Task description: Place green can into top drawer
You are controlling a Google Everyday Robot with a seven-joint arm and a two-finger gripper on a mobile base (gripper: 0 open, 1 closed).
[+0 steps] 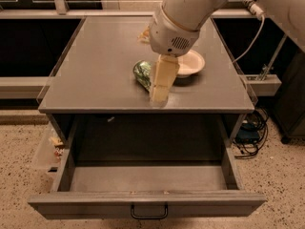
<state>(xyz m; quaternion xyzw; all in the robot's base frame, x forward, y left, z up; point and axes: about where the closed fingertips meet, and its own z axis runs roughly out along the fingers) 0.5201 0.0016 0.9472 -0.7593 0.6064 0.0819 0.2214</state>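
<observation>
- The top drawer (143, 178) is nearest of all, pulled well out, below and in front of the tool. Its flat front panel has a small dark handle (149, 211) at the centre.
- A clear bin (47, 149) with small items in it sits low and to the left of the tool, against the drawer's side. Cables (250, 128) lie on the speckled floor (281, 175), low and to the tool's right.
- The tool (160, 92) is cream-coloured and hangs pointing down from the thick white arm (181, 18). It is over the front part of the table (95, 70), with its tip near the front edge. I cannot tell whether it is open or closed, or whether it has hold of anything.
- The green can (142, 74) lies on its side on the table, not in the drawer. It is just left of the tool and partly hidden behind it, and I cannot tell whether they touch.
- The cream bowl (193, 63) stands just right of the tool and a little beyond it.
- The small tan thing (144, 34) farther back, half hidden by the arm, is the tool's other finger.
</observation>
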